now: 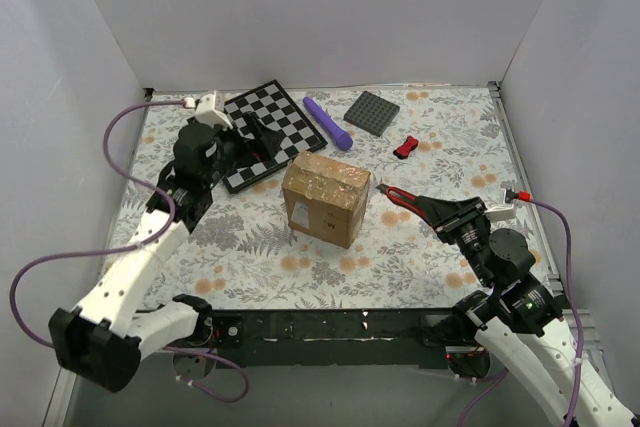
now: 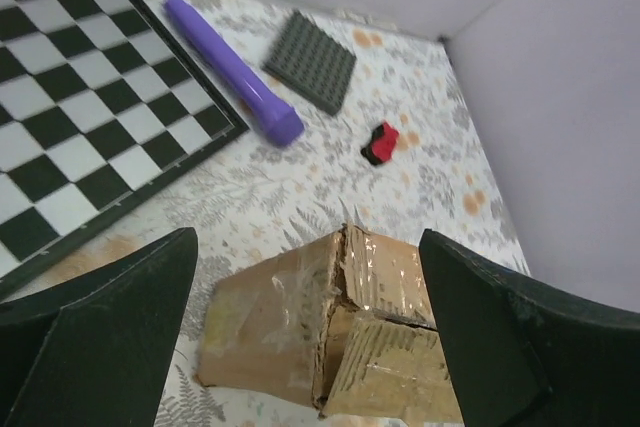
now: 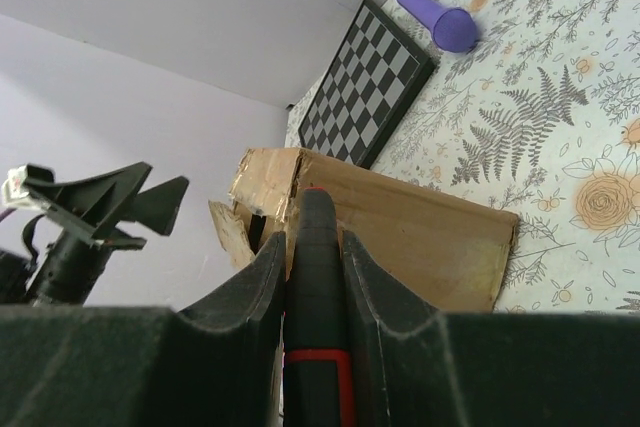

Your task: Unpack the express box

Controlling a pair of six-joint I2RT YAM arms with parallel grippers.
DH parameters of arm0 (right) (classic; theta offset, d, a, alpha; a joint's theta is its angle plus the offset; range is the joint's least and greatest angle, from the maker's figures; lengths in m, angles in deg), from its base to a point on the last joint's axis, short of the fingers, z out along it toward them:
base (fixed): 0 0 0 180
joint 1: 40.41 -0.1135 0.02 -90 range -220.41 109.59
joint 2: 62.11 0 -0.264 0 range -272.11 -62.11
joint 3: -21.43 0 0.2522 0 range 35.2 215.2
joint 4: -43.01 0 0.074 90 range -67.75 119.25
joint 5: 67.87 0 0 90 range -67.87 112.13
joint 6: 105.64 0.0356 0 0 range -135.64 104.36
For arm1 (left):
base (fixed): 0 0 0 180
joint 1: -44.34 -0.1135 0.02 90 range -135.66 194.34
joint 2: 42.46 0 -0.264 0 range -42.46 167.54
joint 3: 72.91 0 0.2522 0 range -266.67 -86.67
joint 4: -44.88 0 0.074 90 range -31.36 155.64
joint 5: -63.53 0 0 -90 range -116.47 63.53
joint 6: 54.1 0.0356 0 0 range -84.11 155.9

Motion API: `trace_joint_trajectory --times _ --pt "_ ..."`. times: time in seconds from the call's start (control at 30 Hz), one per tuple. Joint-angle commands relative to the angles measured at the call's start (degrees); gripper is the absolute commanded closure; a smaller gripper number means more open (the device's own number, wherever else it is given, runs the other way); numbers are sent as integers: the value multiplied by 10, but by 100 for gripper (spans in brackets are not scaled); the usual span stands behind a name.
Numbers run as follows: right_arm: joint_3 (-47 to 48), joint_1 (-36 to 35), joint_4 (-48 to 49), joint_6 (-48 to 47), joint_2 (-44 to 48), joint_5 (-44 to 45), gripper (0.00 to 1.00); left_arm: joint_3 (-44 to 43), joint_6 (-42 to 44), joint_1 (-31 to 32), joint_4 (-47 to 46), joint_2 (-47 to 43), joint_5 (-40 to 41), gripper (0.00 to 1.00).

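Note:
The express box [image 1: 325, 197], a brown carton with glossy tape on top, stands mid-table. In the left wrist view the box [image 2: 290, 327] shows torn tape and a split seam between its flaps. My left gripper [image 1: 256, 143] is open and empty, held above the chessboard to the box's upper left, its fingers [image 2: 100, 337] spread wide. My right gripper [image 1: 418, 205] is shut on a black cutter with a red band [image 3: 318, 287]. The cutter's tip [image 1: 386, 189] is right beside the box's right top edge. In the right wrist view the box [image 3: 420, 237] has one flap corner lifted.
A chessboard [image 1: 268, 127] lies at the back left. A purple cylinder [image 1: 328, 122], a dark grey square plate [image 1: 372, 112] and a small red and black object [image 1: 405, 147] lie behind the box. White walls enclose the floral table [image 1: 240, 247].

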Motion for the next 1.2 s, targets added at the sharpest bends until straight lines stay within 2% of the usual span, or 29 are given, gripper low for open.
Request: trace_joint_trajectory --times 0.0,0.1,0.27,0.5,0.77,0.9,0.93,0.97,1.03,1.17 --pt "25 1 21 -16 3 3 99 -24 -18 -54 8 89 -315 9" --pt "34 1 21 -27 1 1 99 -14 -58 -69 -63 115 -413 12" --pt "36 1 28 -35 -1 -5 99 1 -69 -69 -94 138 -487 14" --pt "17 1 40 -26 3 -9 99 42 -64 -69 -105 133 -510 20" --pt "21 2 54 -31 -15 -19 99 47 -36 -69 -81 162 -493 39" --pt "20 2 59 -33 -18 -20 99 40 -12 -62 -58 175 -462 44" --pt "17 2 59 -32 -17 -20 99 35 -10 -62 -54 178 -456 44" --pt "16 2 60 -31 -17 -21 99 33 -10 -62 -53 180 -450 35" --pt "15 1 61 -31 -18 -20 99 26 -11 -62 -53 177 -419 25" --pt "14 1 58 -36 -18 -20 99 13 -10 -62 -65 183 -406 21"
